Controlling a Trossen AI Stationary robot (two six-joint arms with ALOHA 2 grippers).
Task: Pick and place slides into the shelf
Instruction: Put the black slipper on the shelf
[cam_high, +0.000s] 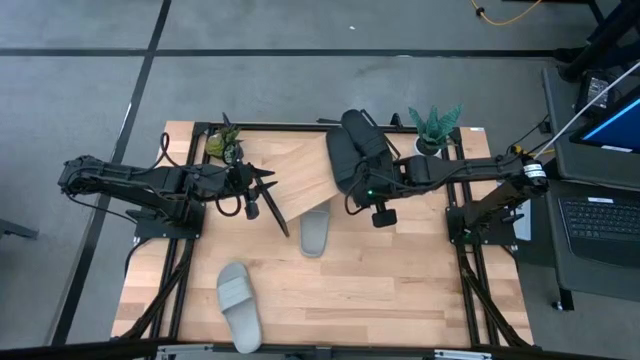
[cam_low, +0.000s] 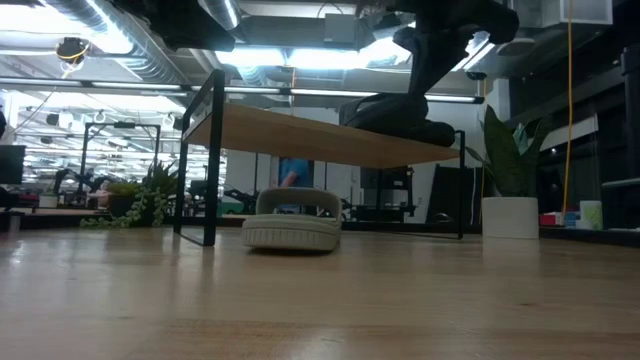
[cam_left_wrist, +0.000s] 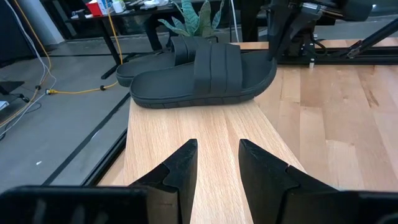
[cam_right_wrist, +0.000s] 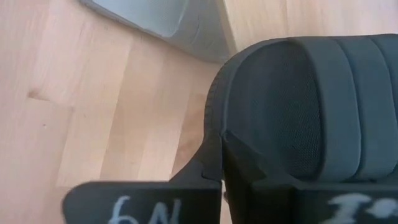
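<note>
The shelf (cam_high: 305, 172) stands at the far middle of the table (cam_high: 400, 290) and serves as the reference below.

**Current step.** Two black slides (cam_high: 358, 150) lie side by side on the right end of the shelf board. The right gripper (cam_high: 352, 188) is at the near edge of the nearer black slide. In the right wrist view a dark finger (cam_right_wrist: 214, 158) presses against the rim of that slide (cam_right_wrist: 298, 106), so the gripper appears closed on it. Judged from this, the second black slide is being set down or has just been seated.

**Remaining items.** One grey slide (cam_high: 314, 232) lies on the table, partly under the near edge of the shelf. The other grey slide (cam_high: 239, 306) lies well in front of the shelf, toward its left end.

**Left arm.** The left gripper (cam_high: 262, 185) hovers over the left end of the shelf, fingers (cam_left_wrist: 180, 171) parted and holding nothing.

**Next move.** Release the black slide and lift clear without dragging it along the board. Then pick the grey slide at the shelf edge; the overhanging board restricts approach from above.
</note>
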